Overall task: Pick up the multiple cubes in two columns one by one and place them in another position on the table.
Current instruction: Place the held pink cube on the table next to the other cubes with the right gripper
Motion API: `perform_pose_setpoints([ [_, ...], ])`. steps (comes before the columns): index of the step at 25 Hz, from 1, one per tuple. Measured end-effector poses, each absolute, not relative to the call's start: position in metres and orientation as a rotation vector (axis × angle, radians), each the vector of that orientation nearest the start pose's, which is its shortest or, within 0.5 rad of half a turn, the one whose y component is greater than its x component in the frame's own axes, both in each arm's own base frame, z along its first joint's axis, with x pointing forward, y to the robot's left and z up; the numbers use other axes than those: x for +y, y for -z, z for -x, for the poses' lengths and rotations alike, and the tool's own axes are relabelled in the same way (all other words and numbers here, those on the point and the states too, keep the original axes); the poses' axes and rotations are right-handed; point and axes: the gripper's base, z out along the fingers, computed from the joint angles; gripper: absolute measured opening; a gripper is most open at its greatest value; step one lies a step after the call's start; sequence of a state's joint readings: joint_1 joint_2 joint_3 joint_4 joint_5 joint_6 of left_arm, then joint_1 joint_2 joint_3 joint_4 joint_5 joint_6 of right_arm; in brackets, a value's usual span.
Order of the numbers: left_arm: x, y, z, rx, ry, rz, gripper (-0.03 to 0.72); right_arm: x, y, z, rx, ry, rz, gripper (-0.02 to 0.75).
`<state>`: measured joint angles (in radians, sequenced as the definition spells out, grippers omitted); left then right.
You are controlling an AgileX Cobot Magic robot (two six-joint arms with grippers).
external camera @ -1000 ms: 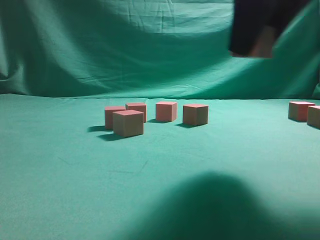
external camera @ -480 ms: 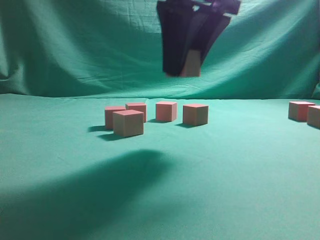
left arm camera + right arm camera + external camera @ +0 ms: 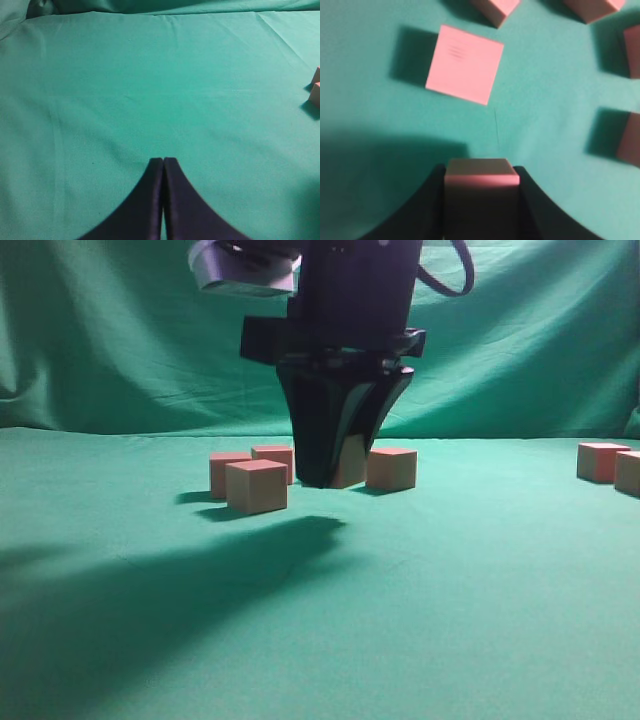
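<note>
Right pincer [image 3: 481, 200] pinching one block [image 3: 481, 176] by opposite flat sides, low over the counter [image 3: 480, 570] amid other blocks [image 3: 465, 65] just ahead; looks light, rigid, non-slip, side grip suits; left pincer [image 3: 163, 165] pressed together, empty.

Right gripper [image 3: 335, 475] hides most of its held cube [image 3: 481, 173]; far-right cube [image 3: 629, 472] is clipped by the frame edge
</note>
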<state>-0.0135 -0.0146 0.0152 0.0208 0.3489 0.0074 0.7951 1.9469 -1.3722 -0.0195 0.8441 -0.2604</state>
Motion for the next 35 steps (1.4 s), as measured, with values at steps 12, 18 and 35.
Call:
perform_pose_setpoints([
  [12,0.000,-0.177,-0.053,1.833,-0.016,-0.032,0.000,0.288,-0.169,-0.283,2.409,-0.071,1.536,0.264],
  [18,0.000,-0.177,-0.053,1.833,-0.016,-0.032,0.000,0.289,-0.162,-0.283,2.429,-0.083,1.536,0.264],
  [35,0.000,-0.177,-0.053,1.833,-0.016,-0.032,0.000,0.290,-0.162,-0.281,2.465,-0.127,1.512,0.496],
])
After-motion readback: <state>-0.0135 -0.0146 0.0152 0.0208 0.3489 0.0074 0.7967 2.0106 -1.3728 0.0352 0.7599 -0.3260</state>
